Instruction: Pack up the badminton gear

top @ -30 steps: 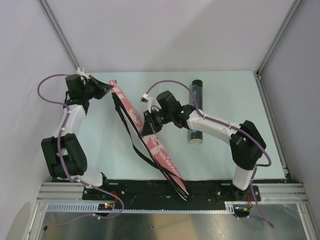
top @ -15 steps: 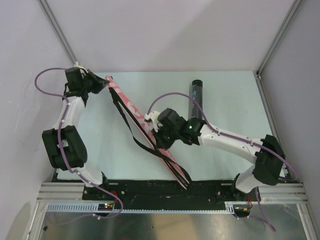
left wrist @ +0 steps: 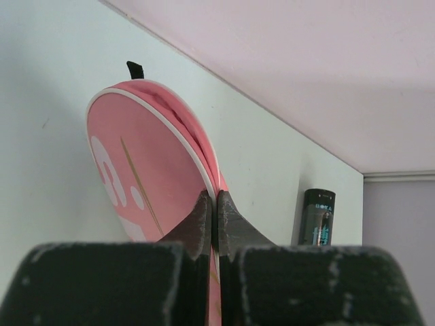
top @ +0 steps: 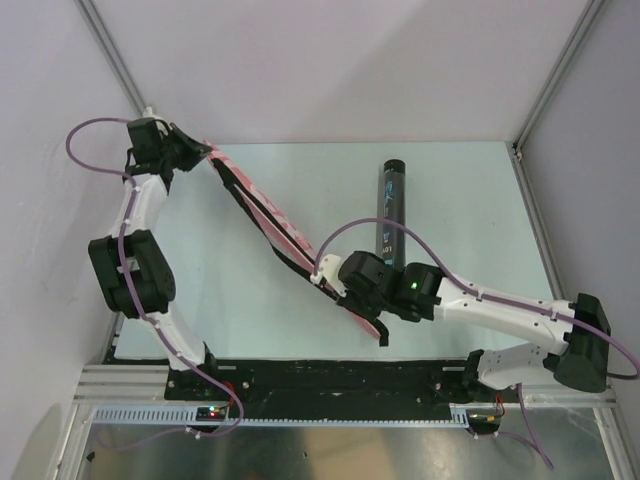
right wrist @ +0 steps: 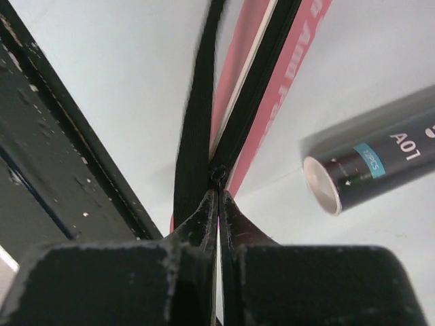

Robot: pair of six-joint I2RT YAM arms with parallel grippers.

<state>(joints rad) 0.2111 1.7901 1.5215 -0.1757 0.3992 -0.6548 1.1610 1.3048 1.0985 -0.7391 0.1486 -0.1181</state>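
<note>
Racket case (top: 268, 218) nipped at far rim by left gripper (left wrist: 216, 204); zipper pull (right wrist: 217, 174) pinched by right gripper (right wrist: 218, 195); black tube (top: 390, 205) nearby.

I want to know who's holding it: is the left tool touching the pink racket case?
Touching. The left wrist view shows the left tool pinched shut on the edge of the pink racket case.

Beyond the right gripper (right wrist: 219, 197), the case (right wrist: 284, 68) and its black strap (right wrist: 197, 115) run out of the wrist view's top edge. The strap is blurred and the case's white lettering is cut mid-word. To this gripper's right, the tube (right wrist: 380, 153) is cut off by the picture's edge. From above, this gripper's fingers are hidden under its own wrist. The left gripper (left wrist: 216, 204) covers the case's near end, and the tube's print beyond it is too small to read. What the case holds cannot be seen.
</note>
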